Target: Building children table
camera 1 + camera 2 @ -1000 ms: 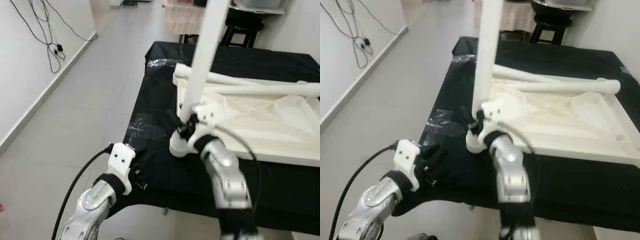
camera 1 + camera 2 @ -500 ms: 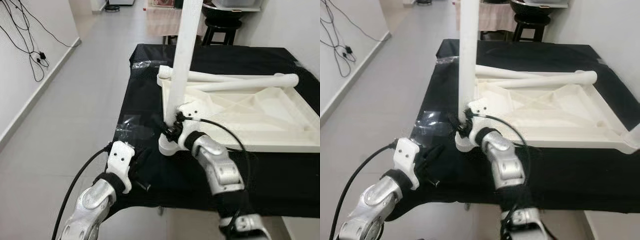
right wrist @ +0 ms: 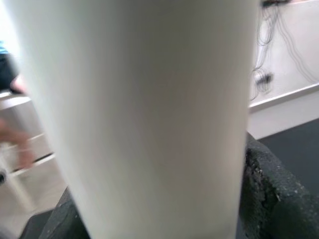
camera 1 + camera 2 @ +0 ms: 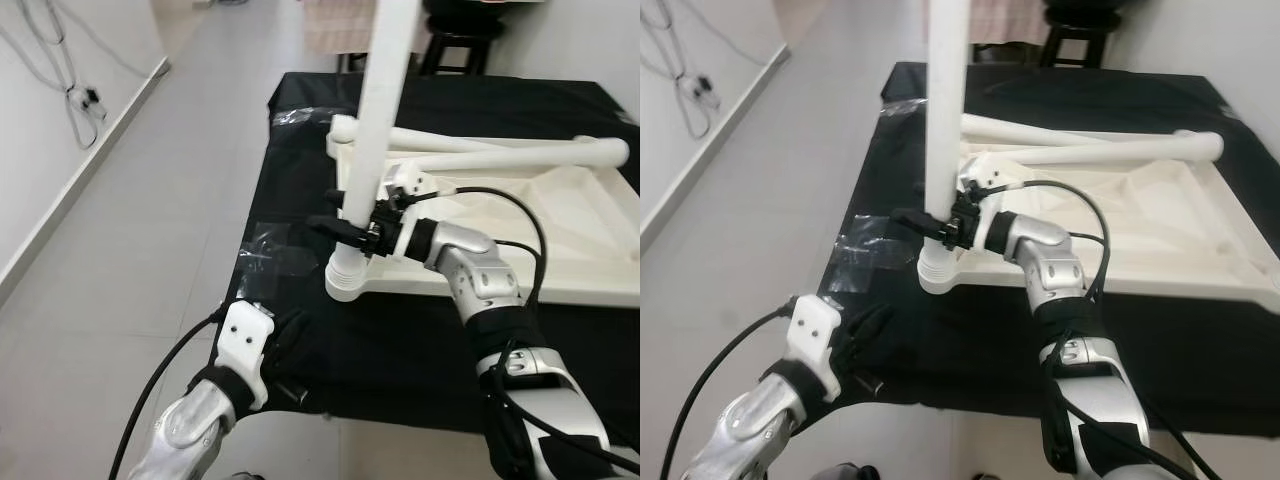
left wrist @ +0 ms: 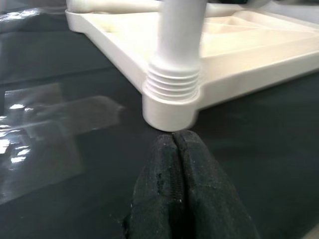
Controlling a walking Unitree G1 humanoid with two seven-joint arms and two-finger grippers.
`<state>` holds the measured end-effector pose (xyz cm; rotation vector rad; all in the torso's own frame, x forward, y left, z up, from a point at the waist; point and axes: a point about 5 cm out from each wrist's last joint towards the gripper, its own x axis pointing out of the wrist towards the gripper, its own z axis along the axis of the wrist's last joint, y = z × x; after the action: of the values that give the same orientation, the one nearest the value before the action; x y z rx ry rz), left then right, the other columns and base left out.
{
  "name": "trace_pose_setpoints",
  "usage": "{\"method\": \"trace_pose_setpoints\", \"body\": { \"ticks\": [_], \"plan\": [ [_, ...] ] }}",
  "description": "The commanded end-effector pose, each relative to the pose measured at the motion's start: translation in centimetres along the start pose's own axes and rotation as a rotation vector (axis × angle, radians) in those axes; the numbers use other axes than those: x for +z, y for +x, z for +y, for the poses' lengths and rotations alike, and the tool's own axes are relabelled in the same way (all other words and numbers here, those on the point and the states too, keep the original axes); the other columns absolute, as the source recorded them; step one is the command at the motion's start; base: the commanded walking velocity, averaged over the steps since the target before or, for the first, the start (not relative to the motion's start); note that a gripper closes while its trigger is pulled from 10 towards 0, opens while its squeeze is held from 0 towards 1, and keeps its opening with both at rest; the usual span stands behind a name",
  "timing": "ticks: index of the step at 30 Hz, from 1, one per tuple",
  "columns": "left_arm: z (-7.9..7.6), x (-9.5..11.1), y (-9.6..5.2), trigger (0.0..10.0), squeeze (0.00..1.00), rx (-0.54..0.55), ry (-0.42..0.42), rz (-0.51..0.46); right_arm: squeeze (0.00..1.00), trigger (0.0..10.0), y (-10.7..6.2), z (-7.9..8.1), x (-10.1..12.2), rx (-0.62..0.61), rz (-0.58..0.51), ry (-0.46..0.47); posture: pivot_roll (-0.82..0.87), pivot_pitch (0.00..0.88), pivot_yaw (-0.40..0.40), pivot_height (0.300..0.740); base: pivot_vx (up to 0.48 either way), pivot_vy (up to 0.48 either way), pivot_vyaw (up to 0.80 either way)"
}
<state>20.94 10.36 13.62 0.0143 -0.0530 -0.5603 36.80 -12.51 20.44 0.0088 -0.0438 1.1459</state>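
Note:
An upturned white plastic tabletop lies on a black-covered table. A white table leg stands upright in the tabletop's near-left corner socket, its threaded end in the socket. My right gripper is shut on that leg just above the socket; the leg sits close between its black fingers. Two more white legs lie across the tabletop's far side. My left gripper is shut and empty, low over the black cloth just in front of the corner socket.
Clear plastic wrap lies on the cloth left of the corner, with another piece further back. Grey tiled floor runs along the table's left side to a white wall with cables. A black stool stands beyond the table.
My right arm has swung out to the right and now reaches the leg from the side. The whole picture has shifted with the camera. The left gripper stays low near the table edge.

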Motion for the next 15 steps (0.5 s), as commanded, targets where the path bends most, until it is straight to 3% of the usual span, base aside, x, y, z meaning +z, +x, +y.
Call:
{"method": "trace_pose_setpoints", "body": {
  "ticks": [1, 3, 4, 6, 7, 12, 15],
  "plan": [
    [-0.4, 0.7, -0.7, 10.0, 0.0, 0.028, 0.014, -0.031, 0.0, 9.5, -0.9, -0.9, -0.4, -0.048, 0.022, 0.016, 0.1, 0.127, -0.03, 0.74, 0.0, 0.0, 0.0],
    [-0.5, 0.8, -0.9, 10.0, 0.0, 0.043, 0.019, -0.037, 0.0, 9.5, -0.9, -1.2, -0.4, -0.059, 0.026, 0.02, 0.1, 0.127, -0.03, 0.74, 0.0, 0.0, 0.0],
    [-0.4, 0.8, -1.0, 10.0, 0.0, 0.062, 0.024, -0.039, 0.0, 1.6, -1.1, -1.4, -0.4, -0.082, 0.018, 0.03, 0.1, 0.127, -0.03, 0.74, 0.0, 0.0, 0.0],
    [-0.3, 0.8, -1.1, 10.0, 0.0, 0.074, 0.026, -0.04, 0.0, 1.6, -1.2, -1.6, -0.4, -0.095, 0.012, 0.037, 0.1, 0.122, -0.029, 0.74, 0.0, 0.0, 0.0],
    [-0.2, 0.8, -1.1, 10.0, 0.0, 0.086, 0.028, -0.042, 0.0, 0.0, -1.4, -1.7, -0.5, -0.104, 0.009, 0.041, 0.1, 0.122, -0.029, 0.74, 0.0, 0.0, 0.0],
    [-0.3, 0.7, -1.0, 10.0, 0.0, 0.101, 0.026, -0.041, 0.0, 0.0, -2.0, -2.0, -0.9, -0.129, 0.014, 0.048, 0.1, 0.116, -0.032, 0.74, 0.0, 0.0, 0.0],
    [-0.4, 0.5, -0.9, 10.0, 0.0, 0.108, 0.014, -0.037, 0.0, 0.0, -3.5, -2.1, -1.7, -0.181, 0.006, 0.022, 0.08, 0.119, -0.038, 0.74, 0.0, 0.0, 0.0]
  ]
}}
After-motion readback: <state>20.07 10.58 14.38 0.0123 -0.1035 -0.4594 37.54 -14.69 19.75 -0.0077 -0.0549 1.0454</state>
